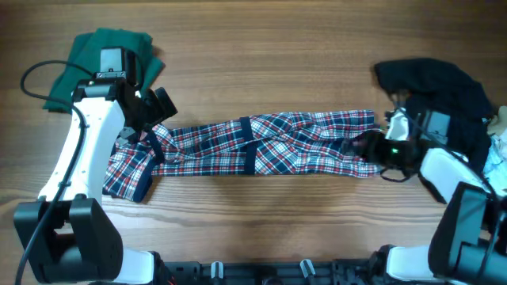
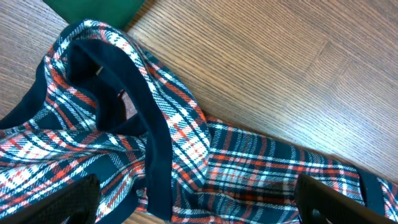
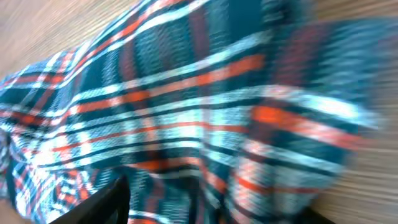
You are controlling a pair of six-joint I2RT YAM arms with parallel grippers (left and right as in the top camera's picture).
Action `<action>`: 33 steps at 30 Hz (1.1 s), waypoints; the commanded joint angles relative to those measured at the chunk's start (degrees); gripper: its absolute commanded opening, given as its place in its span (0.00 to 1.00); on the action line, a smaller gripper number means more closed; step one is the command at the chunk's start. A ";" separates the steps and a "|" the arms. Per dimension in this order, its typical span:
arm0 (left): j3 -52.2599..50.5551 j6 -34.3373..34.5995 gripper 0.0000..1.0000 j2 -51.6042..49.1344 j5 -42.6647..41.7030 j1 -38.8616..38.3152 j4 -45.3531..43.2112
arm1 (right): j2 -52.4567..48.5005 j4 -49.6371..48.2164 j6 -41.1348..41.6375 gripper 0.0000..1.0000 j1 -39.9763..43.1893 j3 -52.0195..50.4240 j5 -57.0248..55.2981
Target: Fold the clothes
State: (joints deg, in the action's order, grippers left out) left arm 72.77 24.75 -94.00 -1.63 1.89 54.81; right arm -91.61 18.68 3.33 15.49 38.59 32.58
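Observation:
A red, white and navy plaid garment (image 1: pixel 261 146) lies stretched left to right across the wooden table. My left gripper (image 1: pixel 152 125) is over its left end. In the left wrist view its fingers (image 2: pixel 199 205) are wide apart, with the plaid cloth and its navy band (image 2: pixel 155 137) between them. My right gripper (image 1: pixel 363 147) is at the garment's right end. The right wrist view is blurred. It shows plaid cloth (image 3: pixel 186 106) filling the frame, with the fingers (image 3: pixel 211 208) spread low over it.
A folded green cloth (image 1: pixel 103 55) lies at the back left, behind the left arm, and its corner shows in the left wrist view (image 2: pixel 93 9). A black garment (image 1: pixel 436 83) is heaped at the back right. A pale cloth (image 1: pixel 499 134) sits at the right edge.

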 commanded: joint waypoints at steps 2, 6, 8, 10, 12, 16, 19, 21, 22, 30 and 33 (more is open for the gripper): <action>0.31 -0.28 1.00 -0.63 -0.50 0.20 -0.15 | -1.81 -1.09 7.61 0.10 -4.96 -1.70 -1.95; 0.31 -0.28 1.00 -0.63 -0.48 0.20 -0.13 | -1.44 1.77 10.38 0.04 -2.84 1.95 -2.95; 0.31 -0.31 1.00 -0.63 -0.48 0.20 -0.11 | 0.24 8.09 9.07 0.04 0.79 6.93 -2.78; 0.31 -0.28 1.00 -0.63 -0.50 0.20 -0.11 | 1.66 15.37 5.29 0.04 3.72 12.33 -4.31; 0.31 -0.28 1.00 -0.63 -0.50 0.20 -0.11 | 1.99 24.52 2.93 0.04 7.63 20.48 -7.76; 0.31 -0.31 1.00 -0.63 -0.48 0.20 0.26 | 1.99 29.94 0.66 0.04 12.09 26.91 -9.55; 0.31 -0.28 1.00 -0.63 -0.50 0.20 0.20 | 2.01 33.59 -4.33 0.04 14.62 31.01 -8.22; 0.31 -0.26 1.00 -0.63 -0.59 0.20 -0.24 | 2.27 34.64 -9.46 0.04 13.16 31.98 -0.31; 0.31 -0.26 1.00 -0.63 -1.16 0.20 -0.26 | 2.38 35.04 -10.73 0.04 11.26 31.98 1.70; 0.31 -0.28 1.00 -0.63 -3.06 0.20 -0.15 | 2.12 33.46 -4.24 0.04 -18.82 30.71 -7.76; 0.31 -0.31 1.00 -0.63 -3.06 0.22 -0.15 | 1.44 31.15 -1.51 0.04 -26.45 26.91 -9.94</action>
State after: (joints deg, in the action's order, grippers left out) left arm 72.77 24.75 -94.00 -4.21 1.89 54.76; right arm -90.74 50.65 -1.50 -7.11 67.99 25.17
